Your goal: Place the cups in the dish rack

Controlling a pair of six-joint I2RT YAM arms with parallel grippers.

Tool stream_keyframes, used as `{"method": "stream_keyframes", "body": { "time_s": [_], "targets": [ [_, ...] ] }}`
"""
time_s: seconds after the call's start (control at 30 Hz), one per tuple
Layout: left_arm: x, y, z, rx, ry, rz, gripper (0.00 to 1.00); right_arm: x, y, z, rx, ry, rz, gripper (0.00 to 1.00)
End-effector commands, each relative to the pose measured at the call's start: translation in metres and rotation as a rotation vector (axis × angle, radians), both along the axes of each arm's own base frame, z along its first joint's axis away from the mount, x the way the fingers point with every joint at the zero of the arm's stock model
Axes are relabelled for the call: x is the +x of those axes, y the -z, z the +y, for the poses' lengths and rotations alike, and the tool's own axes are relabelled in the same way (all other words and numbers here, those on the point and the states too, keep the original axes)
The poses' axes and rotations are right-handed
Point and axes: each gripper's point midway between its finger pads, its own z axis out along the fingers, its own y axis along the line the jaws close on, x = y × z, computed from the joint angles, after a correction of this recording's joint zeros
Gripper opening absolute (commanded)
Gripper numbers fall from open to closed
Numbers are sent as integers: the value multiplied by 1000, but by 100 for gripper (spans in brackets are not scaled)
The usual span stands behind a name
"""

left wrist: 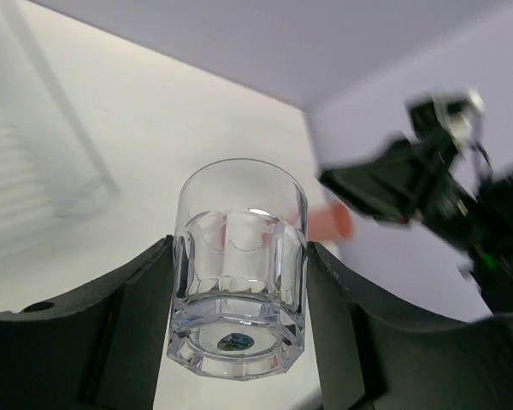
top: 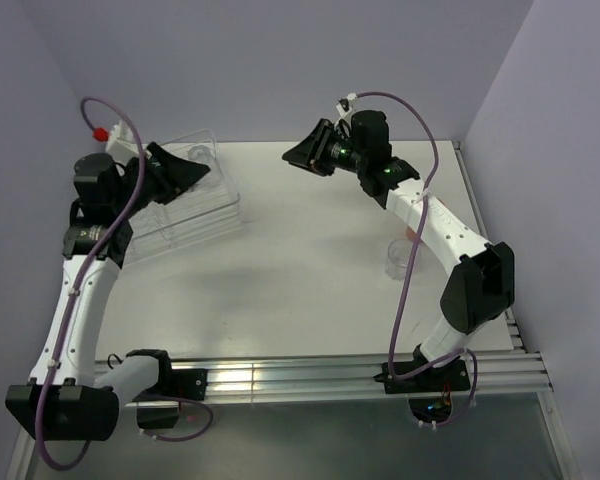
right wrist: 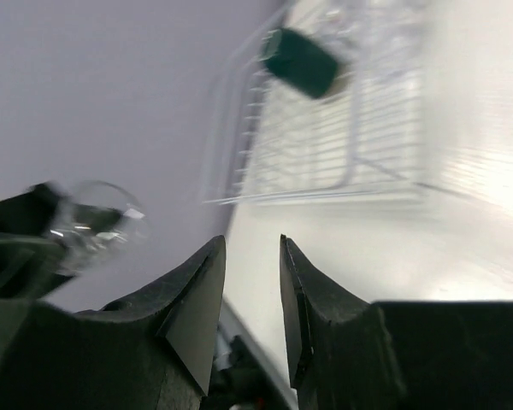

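My left gripper (left wrist: 239,325) is closed on a clear tumbler (left wrist: 239,269), one finger pressed to each side of its faceted wall, the glass upright between them. In the top view that gripper (top: 185,168) sits at the upper left of the frame, over the dish rack (top: 195,215). My right gripper (right wrist: 252,299) holds nothing: its jaws stand apart with only a narrow gap, and through that gap I see bare table. In the top view it hangs in the upper middle of the frame (top: 305,152), well apart from the rack.

In the right wrist view the dark green mug (right wrist: 301,61) already lies inside the rack, toward the top of the frame. Another clear tumbler (top: 398,258) waits at the right of the top view, beside my right arm, with the salmon-pink cup (top: 410,233) just behind it, mostly hidden. A further clear cup already stands in the rack, near the green mug.

The step in hand, as I judge it, is setting this tumbler into the rack. I should pick a free bay away from the mug, lower the glass straight down until its base meets the grid, then open just enough to let go without tipping it. Meanwhile my right side should stay clear of the rack.
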Motion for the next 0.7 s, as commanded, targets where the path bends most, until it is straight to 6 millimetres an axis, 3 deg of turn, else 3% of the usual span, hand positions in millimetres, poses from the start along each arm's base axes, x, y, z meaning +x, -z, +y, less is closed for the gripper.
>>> {"method": "stream_keyframes", "body": {
  "time_s": [0.0, 0.07, 0.1, 0.13, 0.5, 0.67],
  "targets": [
    [7, 8, 77, 237, -370, 93, 0, 7, -4, -29, -136, 132, -68, 40],
    [14, 10, 124, 322, -586, 130, 0, 10, 8, -34, -185, 148, -70, 40],
    [14, 11, 132, 333, -618, 143, 0, 10, 16, -36, -211, 153, -58, 40],
    [18, 17, 154, 361, -709, 167, 0, 15, 23, -40, -246, 171, -65, 40],
    [63, 65, 249, 351, -909, 352, 0, 25, 70, -55, -416, 156, -48, 40],
    [74, 80, 277, 357, -962, 407, 0, 27, 70, -35, -354, 60, -73, 40]
  ]
}}
